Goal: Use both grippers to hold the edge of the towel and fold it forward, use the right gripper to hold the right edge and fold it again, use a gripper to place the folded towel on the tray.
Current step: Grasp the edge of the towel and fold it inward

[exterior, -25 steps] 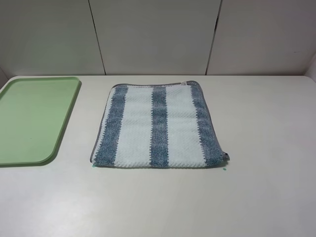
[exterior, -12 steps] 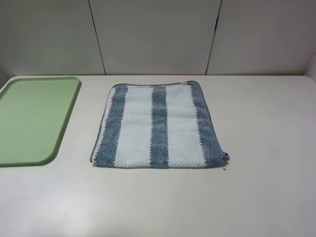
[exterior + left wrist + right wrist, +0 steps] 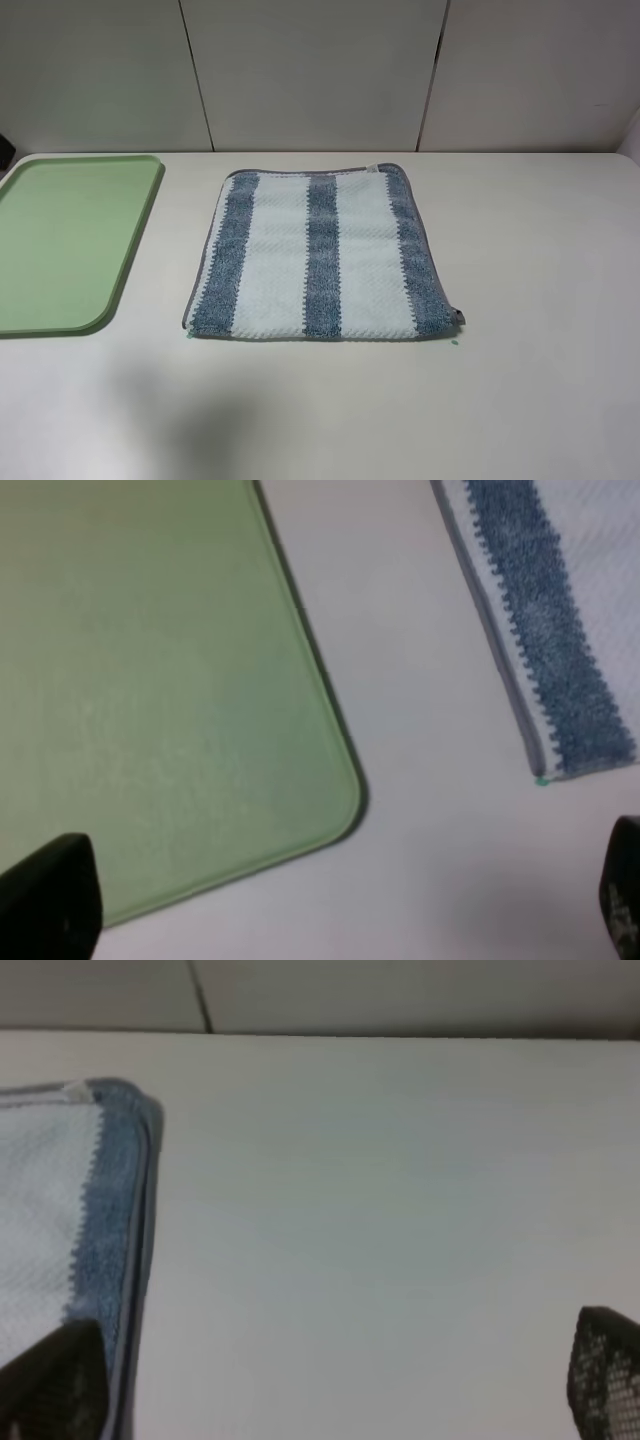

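Terry towel [image 3: 50,1190] near right pincer [image 3: 330,1380]

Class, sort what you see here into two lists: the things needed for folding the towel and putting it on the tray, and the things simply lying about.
Belongs to the job: striped towel; green tray; left claw and right claw, both open.

Just there: small green mark on the white table; wall panels behind.

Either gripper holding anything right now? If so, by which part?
Nothing is held. The left gripper and right gripper are both open and empty; the towel lies flat on the table, untouched.
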